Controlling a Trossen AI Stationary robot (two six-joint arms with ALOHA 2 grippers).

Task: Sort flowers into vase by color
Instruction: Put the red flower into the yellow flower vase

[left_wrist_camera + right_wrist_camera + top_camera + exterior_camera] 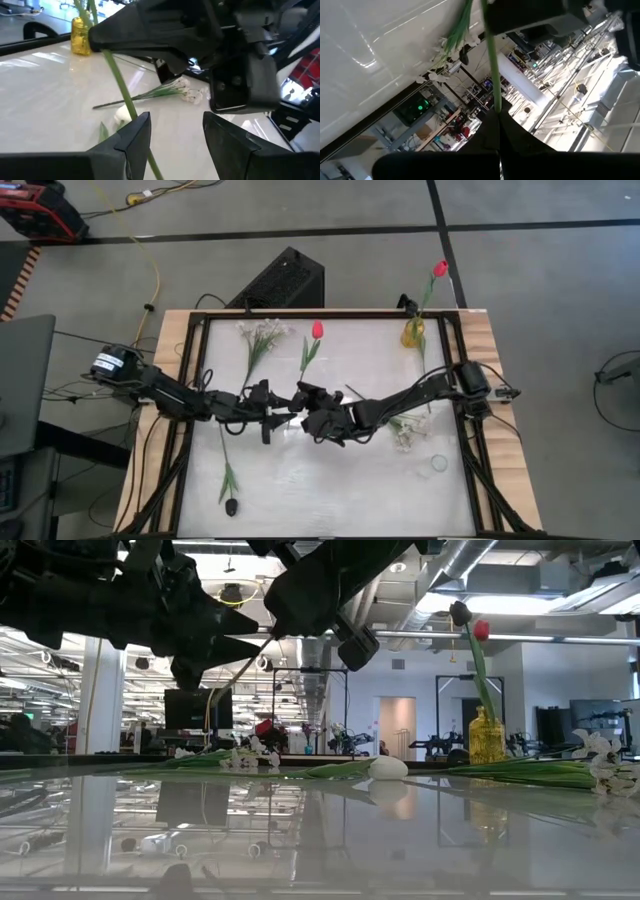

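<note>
- The table (330,490) is the big white worktop. Both arms reach in from their own sides and meet over the middle, which looks like a hand-off to me.
- The right gripper (497,112) has its fingers pinched together on a thin green stem (122,92), held up off the surface. A red tulip is on the end of it.
- The left gripper (177,135) is right up against the right one with its fingers spread. The stem runs just beside one finger and isn't grabbed yet.
- The yellow vase (413,333) stands at the far edge on the right arm's side. One red tulip (440,268) is already in it, so red probably goes there.
- Lying loose: a white sprig at the far side.
- A second sprig (403,438) sits under the right arm, which could snag on the way to the vase.
- A white tulip (388,768) lies flat mid-table.
- A dark tulip (231,506) is at the near edge, well clear.
- There's also a small clear round thing (440,464) near the right corner; no idea what it is.
</note>
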